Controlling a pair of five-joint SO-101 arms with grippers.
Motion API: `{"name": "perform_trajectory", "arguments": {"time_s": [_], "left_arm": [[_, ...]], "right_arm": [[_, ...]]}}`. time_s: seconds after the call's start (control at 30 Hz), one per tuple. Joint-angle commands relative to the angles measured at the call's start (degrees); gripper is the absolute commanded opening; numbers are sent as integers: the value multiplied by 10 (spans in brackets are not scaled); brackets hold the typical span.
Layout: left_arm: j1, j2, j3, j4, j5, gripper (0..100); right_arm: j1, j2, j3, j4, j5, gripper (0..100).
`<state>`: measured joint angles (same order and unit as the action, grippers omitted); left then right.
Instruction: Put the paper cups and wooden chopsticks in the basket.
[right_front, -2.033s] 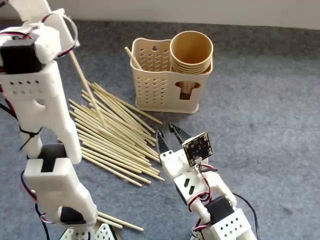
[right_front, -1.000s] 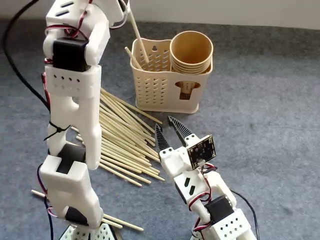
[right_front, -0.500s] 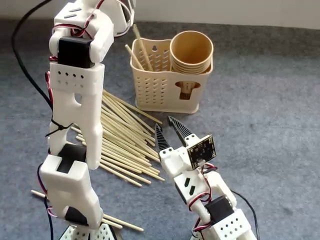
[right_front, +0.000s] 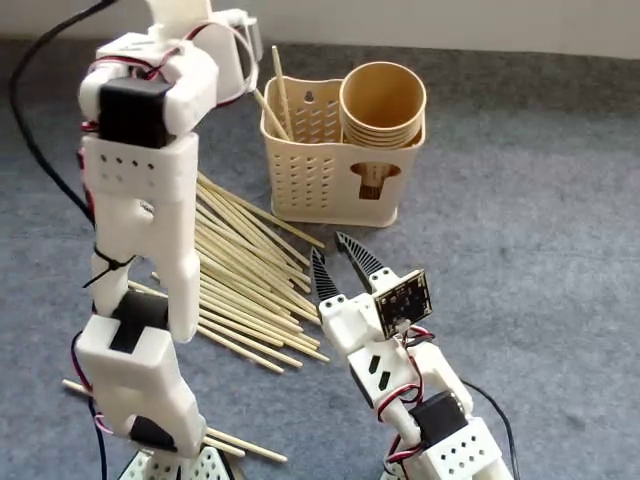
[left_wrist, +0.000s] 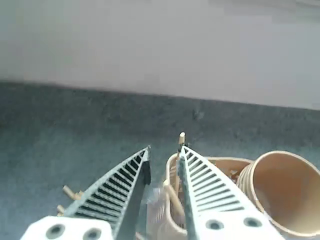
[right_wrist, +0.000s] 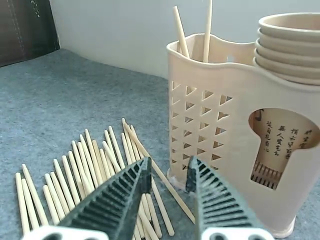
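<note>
Right pincer (right_front: 329, 247) is hovering low over the bench (right_front: 540, 250) just ahead of its arm's base, its jaws standing released with nothing between them. In the right wrist view this pincer (right_wrist: 169, 165) is pointing toward the foot of the basket (right_wrist: 210, 125) and the near edge of the chopstick pile (right_wrist: 90, 170).

To the left arm's side, that pile of wooden chopsticks (right_front: 250, 270) is lying fanned across the bench, reaching from beside the left arm to the basket's front corner. A few loose chopsticks (right_front: 240, 445) are lying by the left arm's base.

Farther on, the basket (right_front: 320, 180) is standing upright. A stack of paper cups (right_front: 383, 105) is sitting in its compartment on the right arm's side, rims rising above the wall. Two chopsticks (right_front: 283, 90) are leaning in the other compartment, ends poking out.

Farthest off, the left pincer (left_wrist: 164, 150) is hanging above that chopstick compartment, jaws parted and gripping nothing, with one chopstick end (left_wrist: 181, 136) showing just beside a fingertip.
</note>
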<state>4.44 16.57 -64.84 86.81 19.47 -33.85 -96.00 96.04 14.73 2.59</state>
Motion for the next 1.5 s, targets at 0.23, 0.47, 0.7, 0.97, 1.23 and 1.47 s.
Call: {"name": "perform_trajectory", "arguments": {"time_s": [0.23,0.47,0.7,0.97,1.23,1.47], "left_arm": [[-136,-51,26,152,4,101],[-213,-85,151,153,3,101],[-257,-234,374,152,1,104],[-281,-400,646,152,0,104],[-327,-505,829,152,0,101],[-380,-553,954,148,0,105]], "right_arm": [[0,-4,73,-15,-1,130],[0,-4,73,-15,-1,130],[0,-4,73,-15,-1,130],[0,-4,73,-15,-1,130],[0,-4,73,-15,-1,130],[0,-4,73,-15,-1,130]]}}
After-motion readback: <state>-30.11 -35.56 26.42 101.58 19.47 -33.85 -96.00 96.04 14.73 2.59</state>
